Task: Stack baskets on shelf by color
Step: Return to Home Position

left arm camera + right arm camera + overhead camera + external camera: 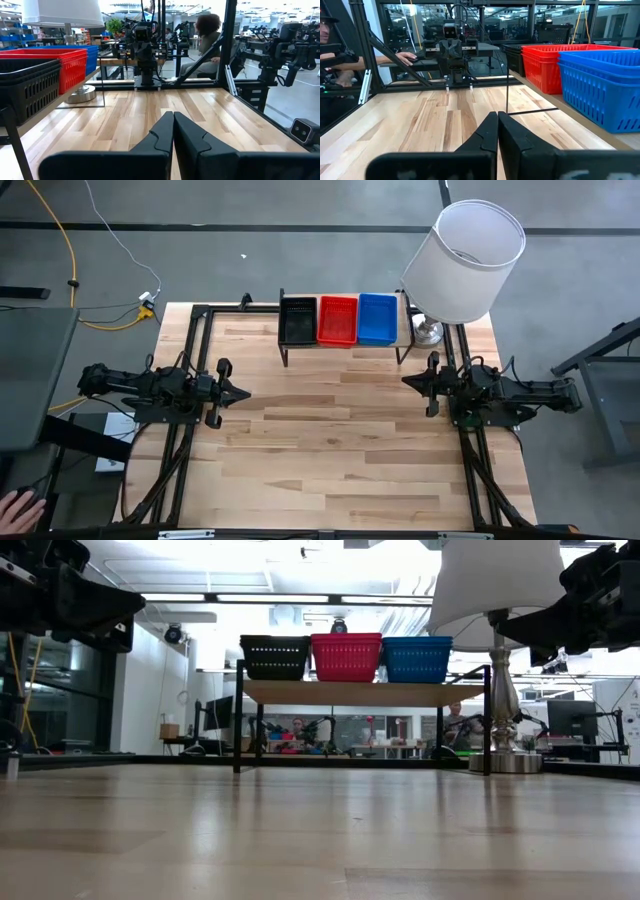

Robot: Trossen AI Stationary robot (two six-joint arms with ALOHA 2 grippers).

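Three piles of baskets stand side by side on the shelf point(405, 332) at the table's far edge: black point(297, 321), red point(337, 319) and blue point(377, 318). The low view shows the same row: black point(274, 656), red point(346, 656), blue point(416, 658). My left gripper point(243, 392) rests at the table's left side, shut and holding nothing, pointing level toward the right. My right gripper point(408, 380) rests at the right side, shut and holding nothing, pointing level toward the left. The wrist views show each gripper's fingertips point(173, 117) point(497, 116) pressed together.
A table lamp with a white shade point(465, 260) stands at the far right corner beside the shelf, its metal base point(505, 760) on the table. A person's hand point(20, 507) shows off the table's near left. The wooden tabletop point(330, 450) spreads between the arms.
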